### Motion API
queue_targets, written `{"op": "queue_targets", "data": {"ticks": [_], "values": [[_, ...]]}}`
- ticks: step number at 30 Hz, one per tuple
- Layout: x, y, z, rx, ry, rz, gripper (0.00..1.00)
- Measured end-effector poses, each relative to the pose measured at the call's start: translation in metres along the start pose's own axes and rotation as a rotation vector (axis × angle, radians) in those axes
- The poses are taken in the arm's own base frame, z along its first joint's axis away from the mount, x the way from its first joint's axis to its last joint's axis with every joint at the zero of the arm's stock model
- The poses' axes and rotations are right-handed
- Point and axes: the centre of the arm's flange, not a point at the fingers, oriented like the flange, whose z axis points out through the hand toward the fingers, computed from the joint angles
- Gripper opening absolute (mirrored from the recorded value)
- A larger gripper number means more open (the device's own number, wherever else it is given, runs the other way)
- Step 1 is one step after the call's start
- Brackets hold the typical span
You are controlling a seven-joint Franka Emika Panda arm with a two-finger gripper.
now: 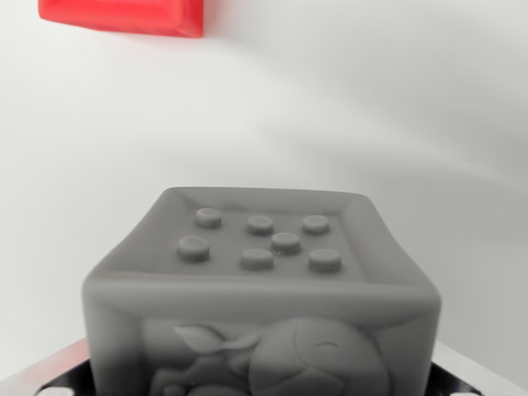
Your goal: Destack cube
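a grey cube (262, 289) fills the lower middle of my wrist view, close to the camera and soft at its near edges. its top face is recessed inside a raised rim and carries seven round studs in two rough rows. the face turned toward me shows a relief figure, something rounded with a leaf-like shape beside it; i cannot make out more, since the frame cuts it off at the bottom.

at the two bottom corners, just beside the cube, slivers of shiny metal show with a reddish tint on the wrist view's left. these look like parts of my gripper (264, 388), but the fingertips are hidden, so i cannot tell whether it is parted, closed, or clamped on the cube.

a red cube (124, 16) sits at the top left, well apart from the grey one, cut by the upper edge.

both lie over a plain white table (396, 124).
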Motion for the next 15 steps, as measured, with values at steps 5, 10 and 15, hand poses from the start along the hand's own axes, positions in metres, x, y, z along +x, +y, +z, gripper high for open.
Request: {"op": "queue_targets", "data": {"ticks": [5,10,15], "values": [[-0.003,0.010,0.000,0.000,0.000,-0.004,0.00],[-0.006,0.020,0.001,0.000,-0.001,-0.008,0.00],[-0.008,0.029,0.000,0.000,-0.001,-0.012,0.00]]}}
